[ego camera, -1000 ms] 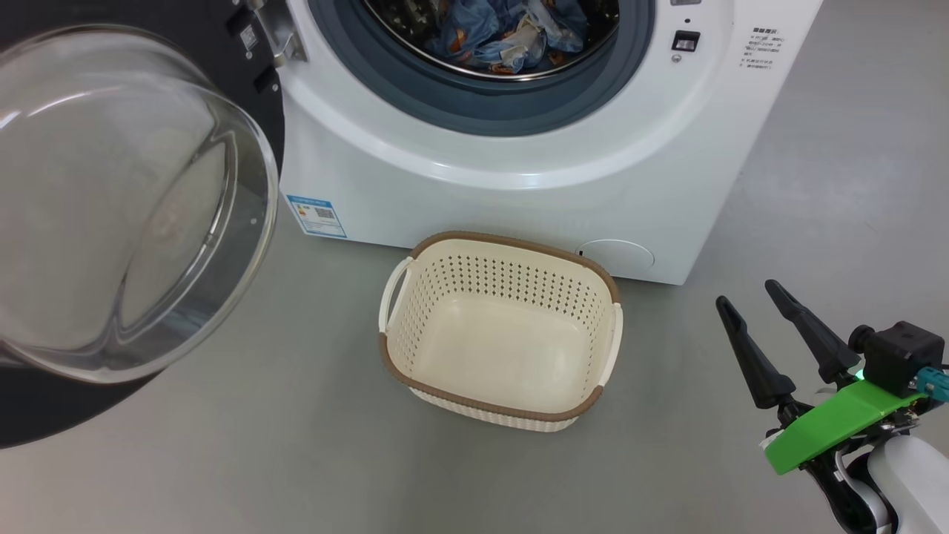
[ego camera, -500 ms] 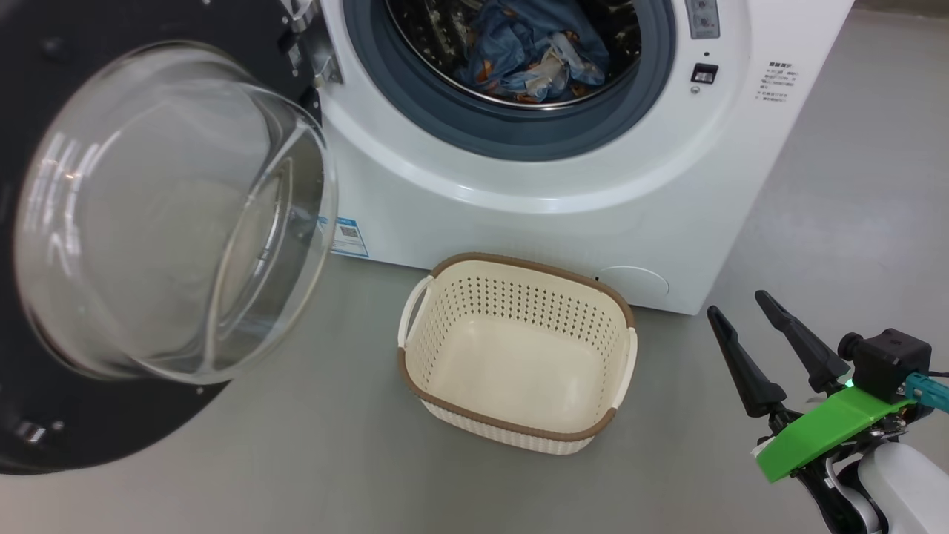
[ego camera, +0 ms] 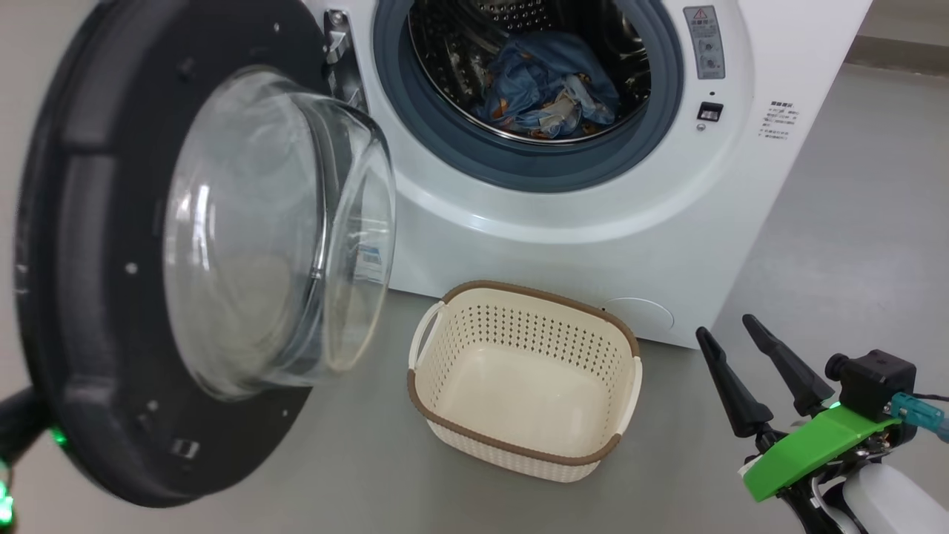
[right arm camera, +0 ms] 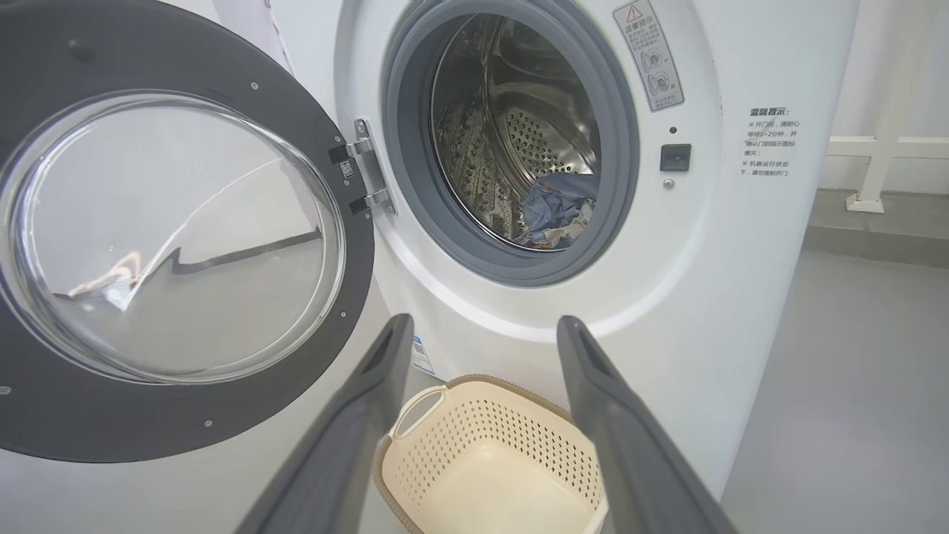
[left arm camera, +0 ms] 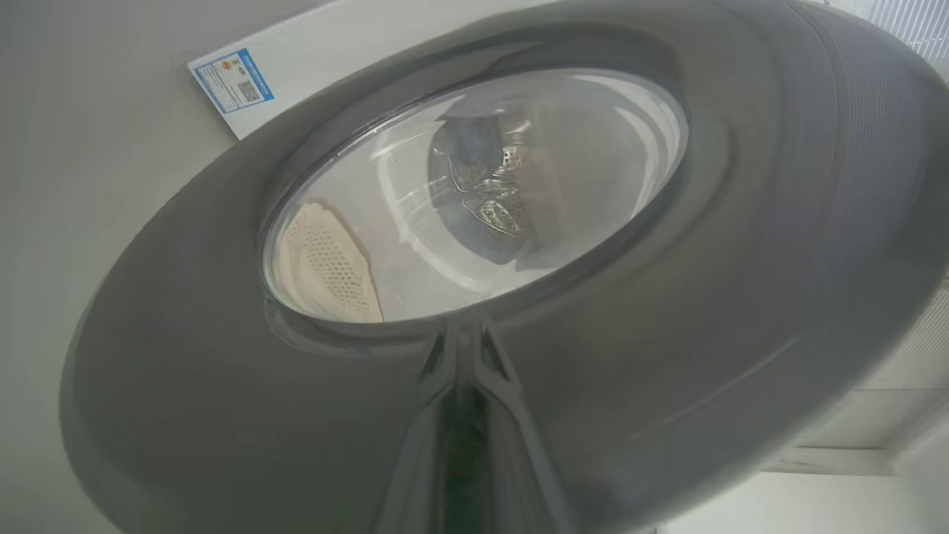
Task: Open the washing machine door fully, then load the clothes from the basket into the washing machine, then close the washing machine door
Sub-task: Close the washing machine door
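Right claw [ego camera: 725, 330] sat in the lower right of the head view. Its two dark fingers were spread wide with nothing between them. The basket [ego camera: 523, 288] stood on the floor [ego camera: 852, 222] in the lower middle, just in front of the washing machine [ego camera: 593, 245], and it had nothing in it. The clothes [ego camera: 549, 93] lay inside the drum [ego camera: 460, 44] at the top of the frame. The washing machine door [ego camera: 89, 311] filled the left side, standing part way open, with its glass bowl [ego camera: 282, 237] facing the machine.

In the left wrist view, the left claw [left arm camera: 460, 348] rose from the bottom middle with its fingers pressed together, pinching nothing. Their tips looked to rest on the door's dark outer face, just under the glass bowl, though that part was blurry.

In the right wrist view, the door was at the left, the drum at the upper middle, and the basket low between the spread fingers.

Loading looked done, so shutting the door was the step left to do. The door lay right in front of the left claw with the drum beyond it, so a push straight ahead should swing it shut. The left arm was much nearer. The right claw was well apart from the door, past the basket.
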`<state>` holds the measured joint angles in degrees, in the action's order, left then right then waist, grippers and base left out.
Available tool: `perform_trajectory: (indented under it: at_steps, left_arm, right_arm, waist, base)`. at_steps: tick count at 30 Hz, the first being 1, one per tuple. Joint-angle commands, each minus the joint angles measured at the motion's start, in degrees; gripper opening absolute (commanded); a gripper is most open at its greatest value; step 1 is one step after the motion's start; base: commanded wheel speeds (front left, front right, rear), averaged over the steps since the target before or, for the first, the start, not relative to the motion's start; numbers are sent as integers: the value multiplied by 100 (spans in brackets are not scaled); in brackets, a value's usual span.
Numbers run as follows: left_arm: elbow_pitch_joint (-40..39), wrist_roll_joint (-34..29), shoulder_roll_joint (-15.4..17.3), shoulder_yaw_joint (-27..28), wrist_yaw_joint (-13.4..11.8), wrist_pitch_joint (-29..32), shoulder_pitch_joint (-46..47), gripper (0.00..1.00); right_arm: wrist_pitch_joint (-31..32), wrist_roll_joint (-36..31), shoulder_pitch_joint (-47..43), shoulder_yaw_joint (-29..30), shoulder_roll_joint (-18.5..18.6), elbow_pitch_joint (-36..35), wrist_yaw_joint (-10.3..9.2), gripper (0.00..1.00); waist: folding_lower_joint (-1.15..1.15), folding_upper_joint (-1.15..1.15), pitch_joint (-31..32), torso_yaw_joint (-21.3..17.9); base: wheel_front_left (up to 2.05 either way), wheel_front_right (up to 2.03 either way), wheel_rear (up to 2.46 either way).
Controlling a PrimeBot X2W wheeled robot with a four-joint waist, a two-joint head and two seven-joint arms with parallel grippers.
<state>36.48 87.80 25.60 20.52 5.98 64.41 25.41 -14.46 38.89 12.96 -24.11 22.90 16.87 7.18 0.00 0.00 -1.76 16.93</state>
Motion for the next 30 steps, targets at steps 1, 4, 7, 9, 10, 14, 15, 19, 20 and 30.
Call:
perform_trajectory:
  at_steps: [1,4,7,9,10,14,15,19,20,30]
  left_arm:
    - [-503,141,87,75,-101,203,-76,0]
    - [-1255,239,-198,-32,-342,373,-342,0]
    - [-1997,304,-459,-133,-610,464,-614,0]
    - [-2421,352,-636,-173,-785,471,-780,0]
    - [-2601,358,-698,-196,-858,477,-860,0]
    - [-3126,323,-929,-310,-1069,434,-1095,0]
    - [-3209,303,-982,-335,-1108,403,-1127,0]
    - [-3337,222,-1139,-416,-1191,271,-1140,0]
    - [-3337,222,-1139,-416,-1191,271,-1140,0]
    - [-3186,144,-1480,-492,-1054,-77,-874,0]
  right_arm:
    - [-52,8,-44,-27,18,-132,31,100]
    - [-52,-2,-77,23,-42,-156,31,100]
    - [-53,-15,-92,63,-117,-181,31,100]
    - [-53,-21,-105,102,-179,-190,31,100]
    - [-53,-24,-113,117,-205,-195,31,100]
    - [-53,-43,-136,171,-277,-210,31,100]
    - [-53,-48,-137,183,-291,-214,31,100]
    - [-53,-78,-126,234,-359,-243,31,100]
    - [-53,-78,-126,234,-359,-243,31,100]
    - [-53,-140,-166,347,-444,-308,31,100]
  waist:
    - [0,0,42,-21]
    - [0,0,81,-76]
    - [0,0,110,-168]
    - [0,0,132,-258]
    - [0,0,134,-307]
    - [0,0,114,-539]
    - [0,0,106,-605]
    - [0,0,81,-929]
    - [0,0,81,-929]
    - [0,0,-5,-1985]
  base:
    - [0,0,0]
    - [0,0,0]
    - [0,0,0]
    - [0,0,0]
    - [0,0,0]
    - [0,0,0]
    - [0,0,0]
    - [0,0,0]
    - [0,0,0]
    - [0,0,0]
